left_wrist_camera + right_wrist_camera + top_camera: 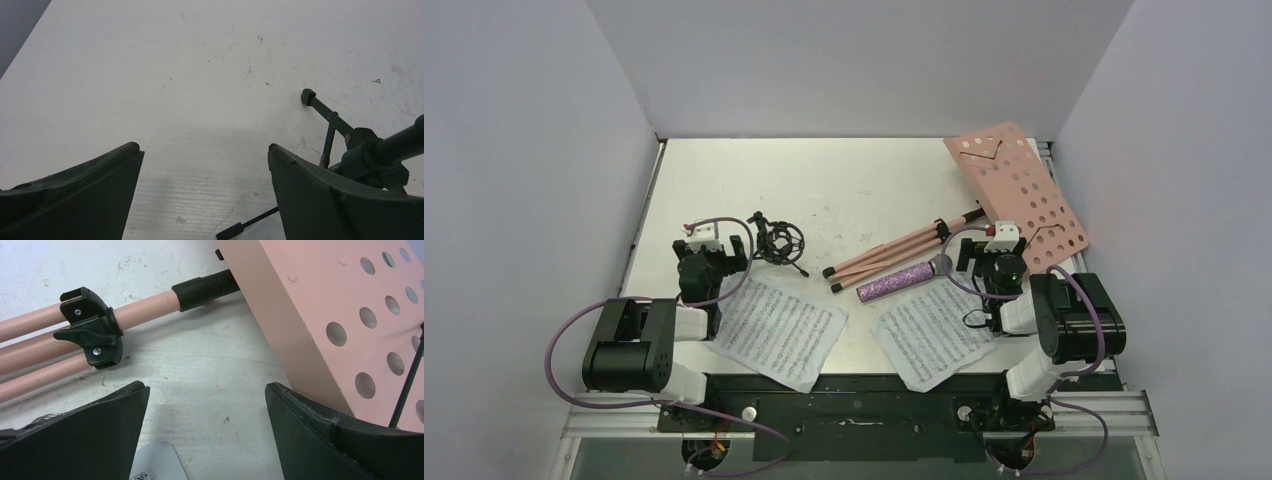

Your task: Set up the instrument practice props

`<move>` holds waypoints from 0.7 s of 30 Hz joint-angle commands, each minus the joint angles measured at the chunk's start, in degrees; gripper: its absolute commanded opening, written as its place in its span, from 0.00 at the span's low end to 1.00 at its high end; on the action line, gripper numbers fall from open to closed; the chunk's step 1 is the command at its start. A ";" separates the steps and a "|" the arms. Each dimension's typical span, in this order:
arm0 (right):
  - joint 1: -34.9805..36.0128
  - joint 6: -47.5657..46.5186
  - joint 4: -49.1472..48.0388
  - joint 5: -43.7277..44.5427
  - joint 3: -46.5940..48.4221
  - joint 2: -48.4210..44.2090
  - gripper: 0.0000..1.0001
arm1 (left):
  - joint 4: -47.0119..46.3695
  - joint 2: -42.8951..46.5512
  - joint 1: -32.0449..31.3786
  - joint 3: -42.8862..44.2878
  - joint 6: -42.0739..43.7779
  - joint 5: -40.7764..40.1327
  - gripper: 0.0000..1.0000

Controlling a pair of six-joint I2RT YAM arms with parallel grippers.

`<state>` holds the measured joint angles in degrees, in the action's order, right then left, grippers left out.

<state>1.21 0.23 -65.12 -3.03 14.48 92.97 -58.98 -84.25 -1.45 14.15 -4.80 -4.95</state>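
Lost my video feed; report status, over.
Left pincer open, empty. Right pincer open, empty. Music stand lying flat, legs folded; microphone alongside. Black tripod by left pincer. Nothing blocking.

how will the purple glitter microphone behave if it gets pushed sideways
The microphone lies on its side and looks round, so it would probably roll, likely curving since its silver head looks wider. Its glittery body may be rough enough to grip well. It looks rigid, not floppy.

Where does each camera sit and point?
Top external: above and behind, looking down at the table; left arm and right arm show.
Left wrist: on that arm, facing table and shock-mount tripod; open left gripper shows.
Right wrist: on its arm, facing the music stand; open right gripper shows.
Shared: top and right wrist both see that stand.
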 commanded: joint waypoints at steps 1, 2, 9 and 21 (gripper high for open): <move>0.28 -0.23 -3.19 -0.59 0.86 -0.33 0.90 | -3.19 0.05 -0.07 0.94 0.40 -0.33 0.96; 0.28 -0.23 -3.09 -0.68 0.96 -0.25 0.90 | -3.30 0.05 -0.04 0.92 0.40 -0.32 0.96; 0.28 -0.23 -3.12 -1.26 0.69 -1.52 0.90 | -3.16 1.23 -0.12 0.70 -0.34 -2.75 0.96; 8.44 -3.09 36.52 -11.37 10.41 -30.34 0.90 | 69.33 27.09 0.31 22.19 -20.54 -19.07 0.96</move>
<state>8.36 -3.75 -39.81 -14.09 22.74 71.48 -19.29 -60.53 -1.41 28.95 -16.45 -19.99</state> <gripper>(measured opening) 0.898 0.965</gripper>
